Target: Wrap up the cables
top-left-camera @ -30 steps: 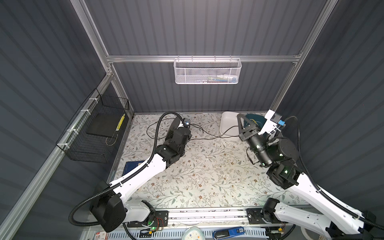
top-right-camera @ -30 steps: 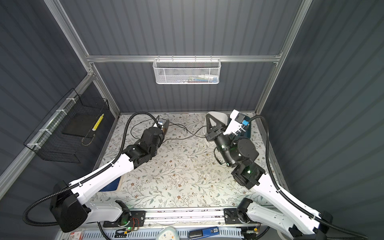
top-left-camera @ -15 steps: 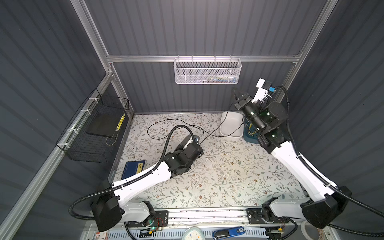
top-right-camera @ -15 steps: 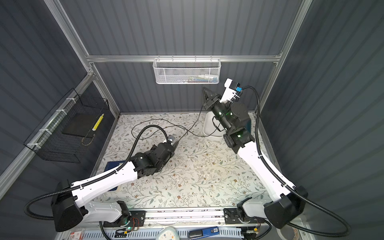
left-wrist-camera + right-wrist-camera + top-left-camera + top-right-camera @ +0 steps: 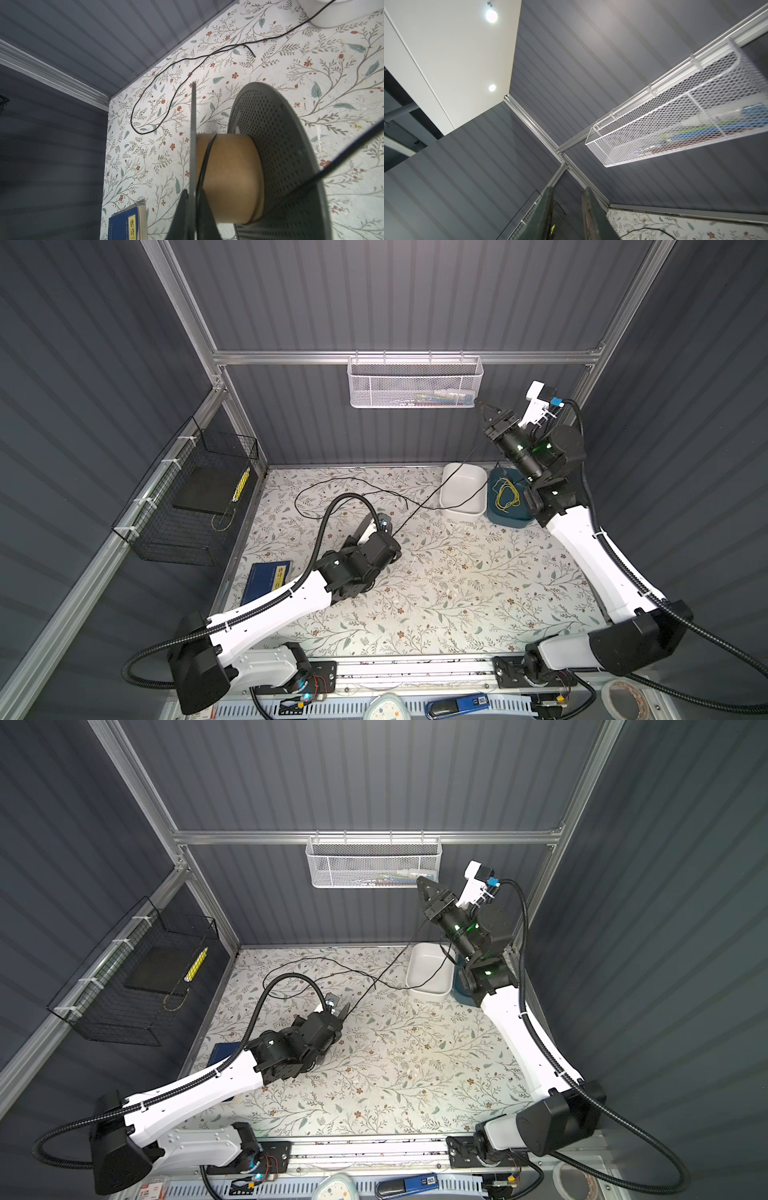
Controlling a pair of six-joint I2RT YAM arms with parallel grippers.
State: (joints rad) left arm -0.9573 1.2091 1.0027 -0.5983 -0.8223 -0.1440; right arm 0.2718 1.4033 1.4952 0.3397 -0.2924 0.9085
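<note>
Pale floral table (image 5: 457, 593) below, and in both top views the left arm mostly hides the grey spool (image 5: 280, 155), whose far disc is cut off in the left wrist view. The left gripper (image 5: 192, 207) is clamped on the spool's thin near disc. The black cable (image 5: 206, 158) takes one turn round the cardboard core, then runs taut up to the right gripper. Up high, the right gripper (image 5: 568, 191) has its jaws slightly apart and holds the cable up.

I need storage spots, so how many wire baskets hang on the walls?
2. A white mesh basket hangs on the back rail; a black wire basket hangs on the left side rail. None appears hidden.
</note>
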